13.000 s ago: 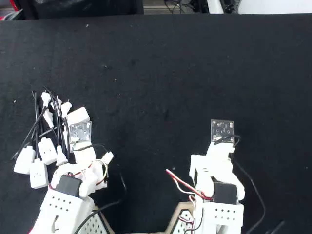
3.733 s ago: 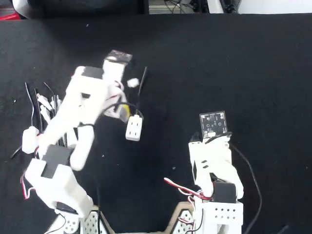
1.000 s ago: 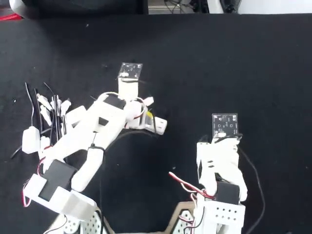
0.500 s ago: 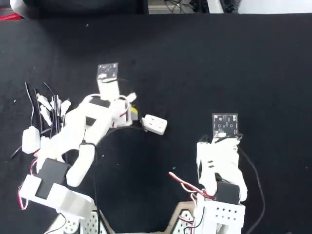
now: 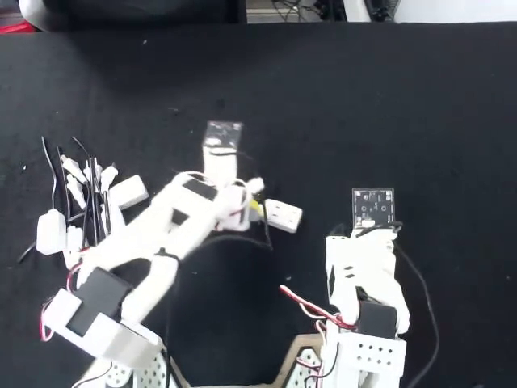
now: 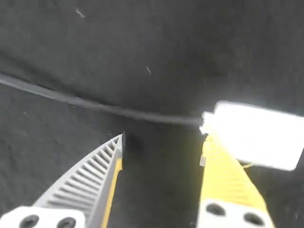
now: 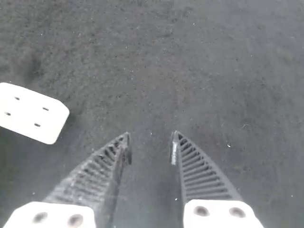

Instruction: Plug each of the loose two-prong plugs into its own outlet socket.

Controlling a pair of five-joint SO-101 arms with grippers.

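The left gripper (image 6: 161,142) is spread wide and grips nothing, its yellow finger (image 6: 223,171) just beside the white outlet socket (image 5: 281,215), which lies with its black cord (image 6: 95,105) on the table (image 5: 363,97). The right gripper (image 7: 149,142) is parted, empty, nearby; loose plugs (image 5: 81,206) lie heaped well to the left

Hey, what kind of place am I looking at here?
Likely a robotics lab bench: a small white left arm and right arm side by side at a black-covered table, a tangle of plugs and cords, and one loose outlet socket.
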